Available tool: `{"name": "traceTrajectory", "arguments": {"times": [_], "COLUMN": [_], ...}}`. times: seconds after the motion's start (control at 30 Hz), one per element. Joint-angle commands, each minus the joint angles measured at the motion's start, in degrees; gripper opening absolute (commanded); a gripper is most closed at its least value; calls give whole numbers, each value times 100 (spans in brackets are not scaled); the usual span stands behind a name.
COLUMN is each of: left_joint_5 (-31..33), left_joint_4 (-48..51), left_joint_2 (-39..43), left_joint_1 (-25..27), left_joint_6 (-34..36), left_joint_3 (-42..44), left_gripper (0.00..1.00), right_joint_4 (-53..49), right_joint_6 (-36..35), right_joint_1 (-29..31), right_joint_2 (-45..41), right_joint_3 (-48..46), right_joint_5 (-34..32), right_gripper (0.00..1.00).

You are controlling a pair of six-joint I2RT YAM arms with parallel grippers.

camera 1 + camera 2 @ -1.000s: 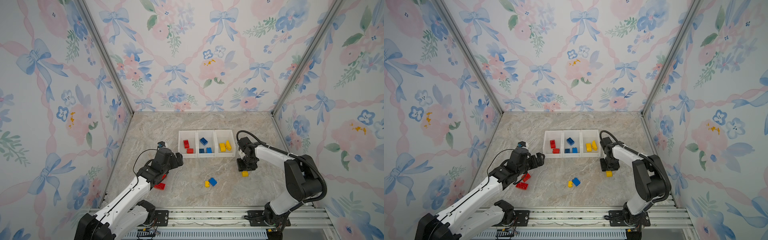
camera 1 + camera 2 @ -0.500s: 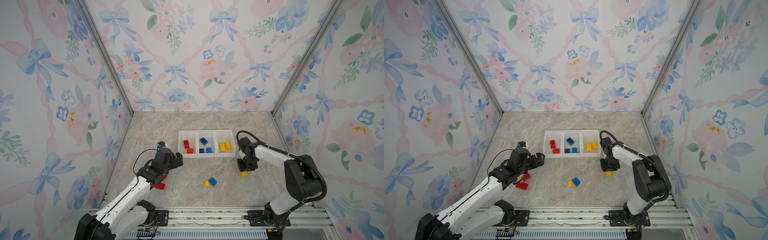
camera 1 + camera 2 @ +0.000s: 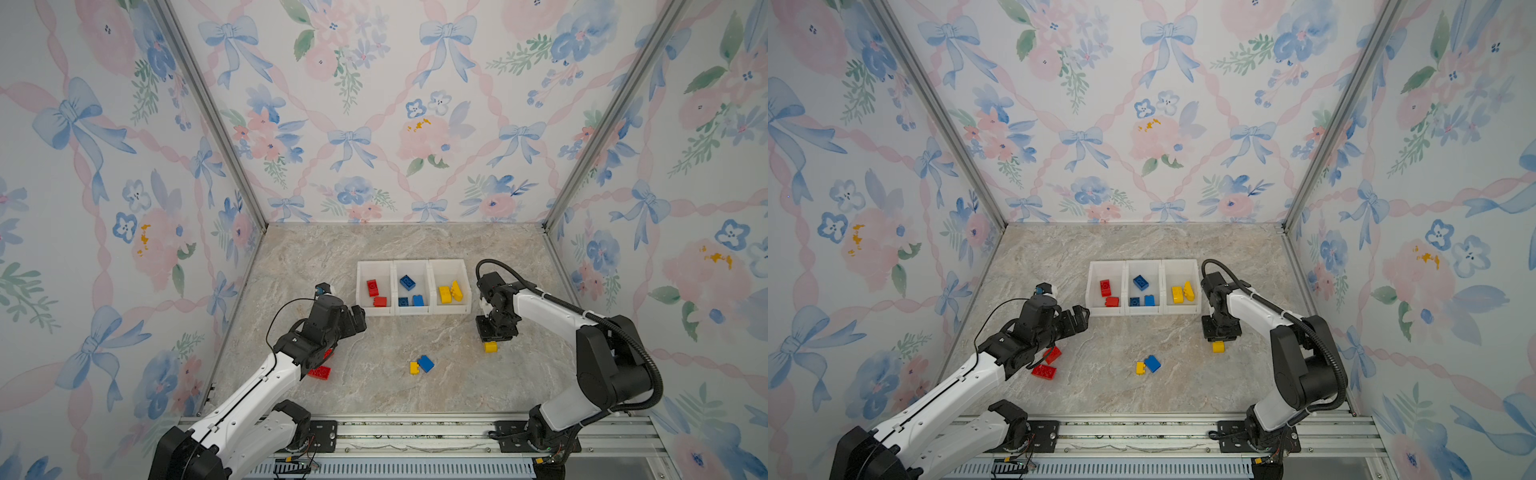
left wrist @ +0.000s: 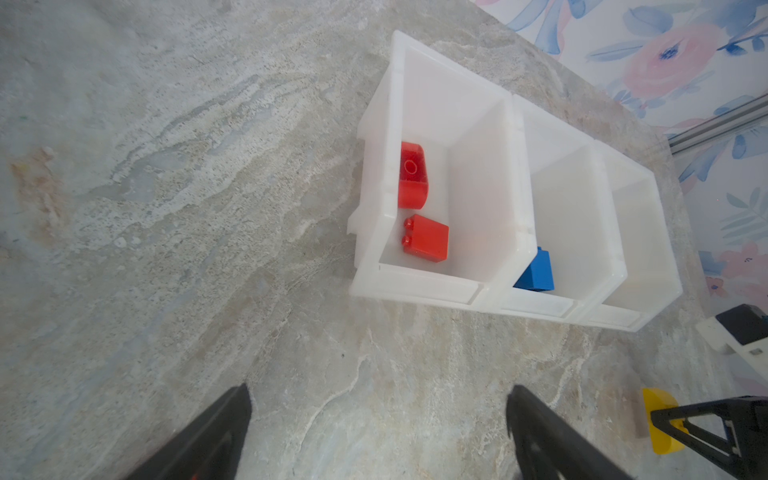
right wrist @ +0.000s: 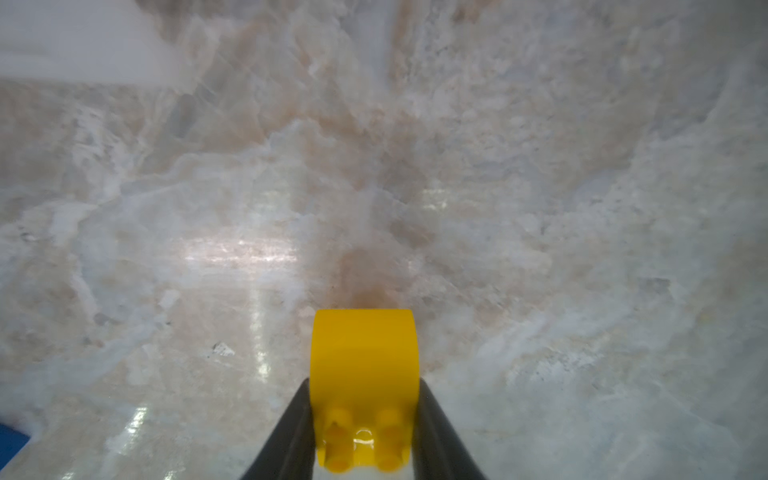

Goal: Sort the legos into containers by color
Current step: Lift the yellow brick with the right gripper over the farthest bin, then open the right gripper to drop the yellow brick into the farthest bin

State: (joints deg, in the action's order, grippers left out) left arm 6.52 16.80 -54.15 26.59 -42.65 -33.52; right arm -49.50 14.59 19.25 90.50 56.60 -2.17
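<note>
My right gripper (image 3: 491, 341) points down at the table, to the right of the containers (image 3: 413, 312). Its jaws press both sides of a yellow lego (image 5: 363, 365) that is just lifted off the marble, also seen as the yellow lego (image 3: 1218, 346) in a top view. My left gripper (image 3: 357, 318) hovers open and empty before the left bin, with bare marble between the left gripper (image 4: 378, 390) fingers. The bins hold red legos (image 3: 373, 287), blue legos (image 3: 407, 282) and yellow legos (image 3: 444, 294), left to right.
A loose yellow brick (image 3: 414, 368) and blue brick (image 3: 425, 363) touch each other mid-table, nearer the front. Two red bricks (image 3: 1044, 371) lie beneath my left arm. Flowered walls close off three sides, and a metal rail (image 3: 415, 432) runs along the front.
The right gripper's jaws have closed in onto the yellow lego, which has begun to rise off the table. The left arm has not moved.
</note>
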Motion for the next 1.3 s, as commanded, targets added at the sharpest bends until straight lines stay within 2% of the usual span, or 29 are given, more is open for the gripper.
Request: {"name": "traceTrajectory", "arguments": {"times": [0.0,0.3,0.5,0.83,1.07,1.27], "left_joint_5": [-36,-50,-47,-25,-38,-23], "left_joint_4": [25,24,23,33,34,32], "left_joint_2": [32,54,46,177,212,315], "left_joint_1": [-31,-30,-28,-26,-28,-28], "left_joint_6": [29,37,43,-15,-63,-108], "left_joint_3": [45,57,47,79,86,116], "left_gripper": [98,98,98,98,98,98], "right_joint_4": [-398,-854,-887,-342,-41,51], "right_joint_6": [99,175,220,246,349,544], "right_joint_1": [44,162,503,847,795,657], "right_joint_2": [-286,-604,-270,1194,2413,2958], "right_joint_3": [255,1094,1984,3403,4377,4777], "right_joint_5": [-28,-18,-63,-18,-60,-12], "right_gripper": [37,37,38,37,37,37]}}
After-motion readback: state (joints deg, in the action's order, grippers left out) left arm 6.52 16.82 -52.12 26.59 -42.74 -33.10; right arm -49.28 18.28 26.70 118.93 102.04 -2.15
